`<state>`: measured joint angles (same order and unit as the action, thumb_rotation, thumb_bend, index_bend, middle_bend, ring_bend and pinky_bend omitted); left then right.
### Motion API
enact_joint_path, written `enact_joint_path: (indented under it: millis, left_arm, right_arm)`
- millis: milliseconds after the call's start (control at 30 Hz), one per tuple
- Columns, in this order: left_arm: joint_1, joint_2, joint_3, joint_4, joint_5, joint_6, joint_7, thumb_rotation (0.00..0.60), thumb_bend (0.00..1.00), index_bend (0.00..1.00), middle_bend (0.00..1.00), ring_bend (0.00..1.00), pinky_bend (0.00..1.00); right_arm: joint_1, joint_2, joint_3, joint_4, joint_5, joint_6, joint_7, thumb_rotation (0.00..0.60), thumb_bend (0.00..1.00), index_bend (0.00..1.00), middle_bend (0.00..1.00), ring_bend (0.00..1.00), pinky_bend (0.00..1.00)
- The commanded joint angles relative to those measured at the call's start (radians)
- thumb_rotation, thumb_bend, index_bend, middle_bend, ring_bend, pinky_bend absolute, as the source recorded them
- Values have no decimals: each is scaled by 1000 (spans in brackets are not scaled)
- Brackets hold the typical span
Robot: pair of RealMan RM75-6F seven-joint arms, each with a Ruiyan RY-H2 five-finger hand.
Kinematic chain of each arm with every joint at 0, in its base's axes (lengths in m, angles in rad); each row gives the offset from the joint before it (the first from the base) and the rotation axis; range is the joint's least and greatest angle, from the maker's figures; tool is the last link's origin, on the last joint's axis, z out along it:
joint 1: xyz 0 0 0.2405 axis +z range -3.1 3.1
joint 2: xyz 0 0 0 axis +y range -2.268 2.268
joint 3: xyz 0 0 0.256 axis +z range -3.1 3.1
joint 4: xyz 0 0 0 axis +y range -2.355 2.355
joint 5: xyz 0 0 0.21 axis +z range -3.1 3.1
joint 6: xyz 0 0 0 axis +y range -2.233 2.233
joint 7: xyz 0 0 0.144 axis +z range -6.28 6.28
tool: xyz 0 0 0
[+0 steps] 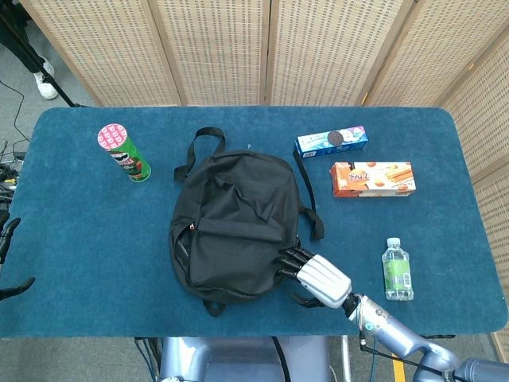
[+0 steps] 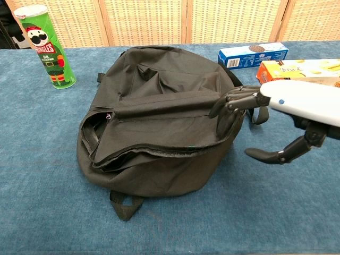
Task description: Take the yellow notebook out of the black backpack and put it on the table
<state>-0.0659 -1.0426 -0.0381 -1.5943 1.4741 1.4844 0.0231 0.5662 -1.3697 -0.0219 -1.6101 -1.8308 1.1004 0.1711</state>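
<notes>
The black backpack (image 1: 235,223) lies flat in the middle of the table, its zip partly open along the near side (image 2: 154,151). No yellow notebook shows in either view. My right hand (image 1: 316,277) is at the backpack's near right corner, fingers spread and holding nothing. In the chest view the right hand (image 2: 276,106) has its fingertips (image 2: 226,103) touching the bag's right side, with the thumb hanging apart below. Only the fingertips of my left hand (image 1: 9,263) show, at the far left edge, spread apart.
A green Pringles can (image 1: 125,153) stands at the back left. A blue biscuit box (image 1: 332,140) and an orange biscuit box (image 1: 372,179) lie at the back right. A small water bottle (image 1: 396,269) lies on the blue table (image 1: 79,239) right of my right hand.
</notes>
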Motion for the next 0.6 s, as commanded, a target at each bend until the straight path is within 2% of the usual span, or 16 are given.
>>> enact_joint_path:
  millis: [33,433,533,600]
  left_arm:
    - [0,1,0,0,0,0,-2,600,0,0,0,0,0]
    - [2,6,-3,-1,-2,4,-13,600,0,0,0,0,0]
    - [1,6,-3,-1,-2,2,-15,600,0,0,0,0,0]
    - [2,7,-2,-1,-2,2,-17,600,0,0,0,0,0]
  right_arm:
    - [7,-11,-5,-15,10,-10,-34,600,440,344,198,135,148]
    - [24,-101,5,15,65,-31,-107,600,457,344,196,135,148]
    - [18,-130,16,30,74,-6,-112,600,465,366,248,173,162]
    - [11,-157,23,47,85,13,-106,600,466,426,314,246,209]
